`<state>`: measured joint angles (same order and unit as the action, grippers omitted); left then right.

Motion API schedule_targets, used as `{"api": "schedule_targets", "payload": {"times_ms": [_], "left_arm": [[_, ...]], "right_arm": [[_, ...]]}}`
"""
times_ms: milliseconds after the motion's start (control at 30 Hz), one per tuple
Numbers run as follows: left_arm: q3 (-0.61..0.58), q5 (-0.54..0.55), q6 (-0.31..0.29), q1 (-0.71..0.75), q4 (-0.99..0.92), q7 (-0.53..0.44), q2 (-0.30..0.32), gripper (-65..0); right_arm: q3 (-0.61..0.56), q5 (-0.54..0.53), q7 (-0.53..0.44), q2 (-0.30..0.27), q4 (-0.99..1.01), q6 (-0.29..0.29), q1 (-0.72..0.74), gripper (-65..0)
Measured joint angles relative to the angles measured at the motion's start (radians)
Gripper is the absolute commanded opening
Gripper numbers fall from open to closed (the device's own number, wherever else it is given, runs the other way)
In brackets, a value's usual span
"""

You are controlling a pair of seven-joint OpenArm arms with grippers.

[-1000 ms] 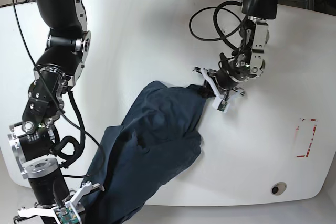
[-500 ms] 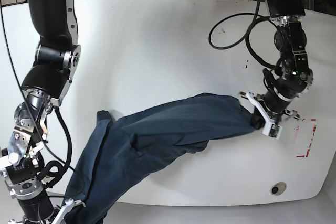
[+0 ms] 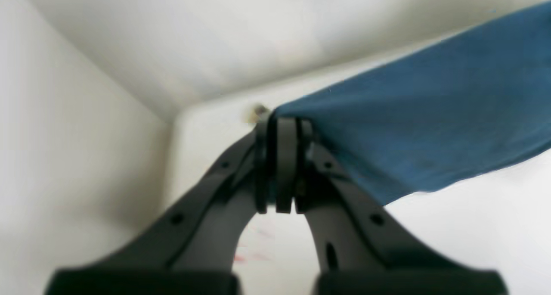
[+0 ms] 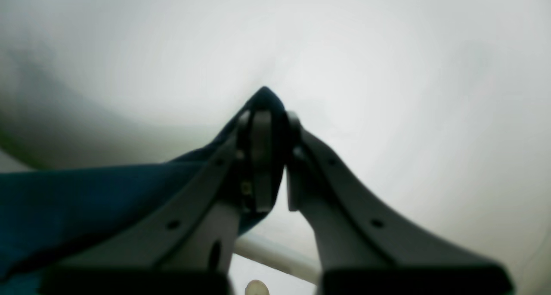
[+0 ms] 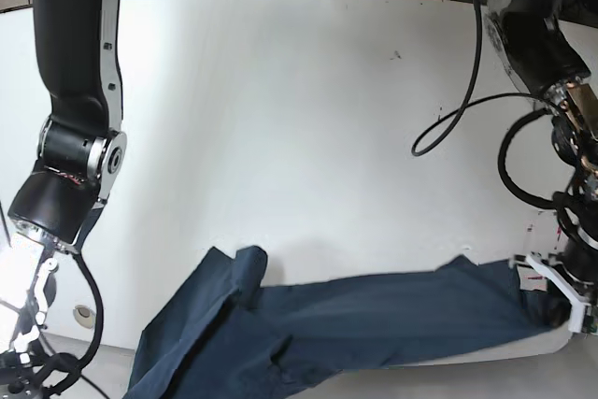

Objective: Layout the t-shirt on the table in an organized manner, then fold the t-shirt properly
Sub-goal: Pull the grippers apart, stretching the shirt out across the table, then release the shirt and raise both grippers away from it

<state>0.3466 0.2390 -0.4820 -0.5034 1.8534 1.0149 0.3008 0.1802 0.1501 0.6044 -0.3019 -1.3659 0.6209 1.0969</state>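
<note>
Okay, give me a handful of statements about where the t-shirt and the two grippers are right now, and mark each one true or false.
1. The left gripper is shut on the t-shirt. True.
2. The t-shirt lies neatly folded into a square in the middle of the table. False: it is stretched out in a long band along the table's near edge, unfolded.
3. The right gripper is open and empty. False: in the right wrist view its jaws pinch a peak of the dark blue cloth.
4. Part of the t-shirt hangs past the table's near edge at the base view's lower left. True.
5. A black cable loops over the table near the left arm. True.
</note>
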Motion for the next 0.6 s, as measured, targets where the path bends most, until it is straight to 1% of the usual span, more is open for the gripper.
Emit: {"api": "schedule_targets", "payload": {"times_ms": [133, 233, 300, 367, 467, 500, 600], "left_arm": [[0.062, -0.017, -0.022, -0.079, 0.001, 0.015, 0.023, -64.9], [0.072, -0.017, -0.045, -0.081, 0.004, 0.037, 0.044, -64.9], [0.072, -0.017, -0.060, -0.063, 0.003, 0.043, 0.044, -64.9], [0.071, -0.012, -0.076, -0.026, 0.002, 0.040, 0.042, -65.0], [0.070, -0.005, -0.096, 0.053, 0.003, 0.041, 0.036, -65.0], [0.070, -0.004, -0.097, 0.077, 0.001, 0.045, 0.034, -65.0], [0.071, -0.009, -0.096, 0.152, 0.001, 0.039, 0.027, -65.0]], "right_arm": [[0.051, 0.012, 0.000, -0.018, 0.065, -0.016, 0.037, -64.8], [0.082, 0.003, 0.002, -0.045, 0.089, -0.010, 0.031, -64.8], [0.106, 0.006, 0.002, -0.063, 0.091, -0.011, 0.002, -64.8], [0.131, 0.007, 0.000, -0.076, 0.077, -0.017, -0.050, -64.8], [0.182, 0.011, 0.011, -0.073, 0.029, -0.012, -0.164, -64.8], [0.200, 0.003, 0.008, -0.068, 0.011, -0.006, -0.211, -64.8], [0.245, 0.003, 0.043, -0.056, -0.032, 0.004, -0.334, -64.8]]}}
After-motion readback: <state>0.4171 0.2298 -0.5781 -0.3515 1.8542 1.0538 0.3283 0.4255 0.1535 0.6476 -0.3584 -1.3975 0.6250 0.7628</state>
